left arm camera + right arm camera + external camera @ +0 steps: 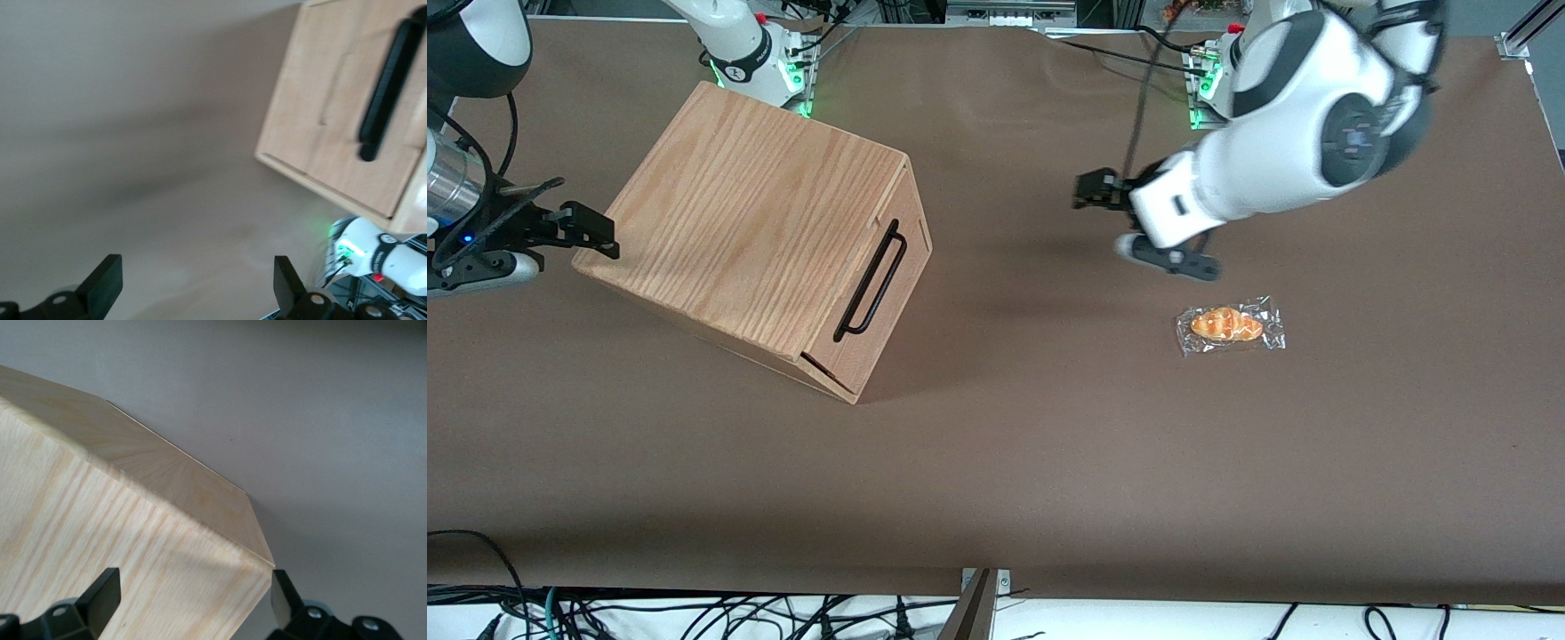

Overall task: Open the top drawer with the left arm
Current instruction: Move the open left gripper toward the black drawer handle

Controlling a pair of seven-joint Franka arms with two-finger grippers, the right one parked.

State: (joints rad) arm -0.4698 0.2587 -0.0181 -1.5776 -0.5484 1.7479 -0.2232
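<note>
Approach step: drawer (876, 298) shut, gripper (1096, 191) wide open and empty.

I saw the handle (871, 277) well apart from the gripper, toward the parked arm's end; next I judged I must close in and straddle the bar. A wrapped bun (1229, 325) lay nearer the camera.

A wide brown matte table covering (996, 462) filled the scene under even light. Tangled black cables (694, 613) lay along its white near edge (1183, 618). Aluminium frame rails (1529, 31) stood at one corner.
</note>
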